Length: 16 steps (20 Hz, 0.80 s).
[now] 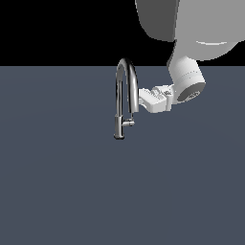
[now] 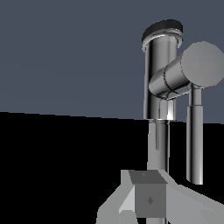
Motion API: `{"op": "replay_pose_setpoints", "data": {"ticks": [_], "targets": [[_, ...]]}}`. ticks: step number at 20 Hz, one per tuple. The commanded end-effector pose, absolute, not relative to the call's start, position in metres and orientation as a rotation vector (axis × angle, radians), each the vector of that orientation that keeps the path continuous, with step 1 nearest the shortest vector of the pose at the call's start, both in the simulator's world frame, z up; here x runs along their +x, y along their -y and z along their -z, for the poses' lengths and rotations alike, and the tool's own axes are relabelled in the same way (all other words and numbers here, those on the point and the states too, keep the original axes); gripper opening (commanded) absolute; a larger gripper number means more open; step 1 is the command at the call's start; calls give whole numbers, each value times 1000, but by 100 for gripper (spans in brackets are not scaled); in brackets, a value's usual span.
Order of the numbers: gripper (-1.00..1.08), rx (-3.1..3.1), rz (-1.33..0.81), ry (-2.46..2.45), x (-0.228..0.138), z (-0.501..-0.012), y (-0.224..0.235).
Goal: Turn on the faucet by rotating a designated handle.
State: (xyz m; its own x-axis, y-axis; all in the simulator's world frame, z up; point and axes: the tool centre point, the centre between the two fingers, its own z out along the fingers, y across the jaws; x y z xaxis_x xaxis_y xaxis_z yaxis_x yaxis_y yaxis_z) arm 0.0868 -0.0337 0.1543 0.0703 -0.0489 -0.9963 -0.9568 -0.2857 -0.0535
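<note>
The chrome gooseneck faucet stands upright in the middle of the exterior view, its spout arching over and coming down on the exterior view's right. The short handle sticks out sideways low on the stem. My gripper reaches in from the exterior view's right, right beside the descending spout and above the handle. No gap shows between its fingers, and it holds nothing. In the wrist view the faucet stem, the handle end-on, and its thin lever rod are close ahead of my gripper.
The faucet stands on a flat dark blue-grey surface. My white arm comes down from the upper part of the exterior view's right. The background behind is black.
</note>
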Motion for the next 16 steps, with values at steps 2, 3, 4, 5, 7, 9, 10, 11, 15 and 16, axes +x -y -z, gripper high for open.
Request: {"op": "replay_pose_setpoints", "data": {"ticks": [2, 3, 4, 5, 7, 9, 10, 11, 15, 16], "targets": [[-100, -1426, -1364, -1073, 90, -139, 31], [-100, -1411, -1368, -1077, 90, -135, 30], [-100, -1399, -1373, -1080, 91, -132, 30], [-100, -1388, -1376, -1083, 91, -129, 29], [-100, -1372, -1381, -1087, 92, -126, 28], [-100, -1365, -1384, -1089, 92, -124, 28], [-100, -1365, -1384, -1089, 92, -124, 27], [-100, -1365, -1383, -1089, 92, -124, 28], [-100, -1381, -1378, -1085, 91, -127, 28], [-100, -1382, -1377, -1085, 91, -128, 28]]}}
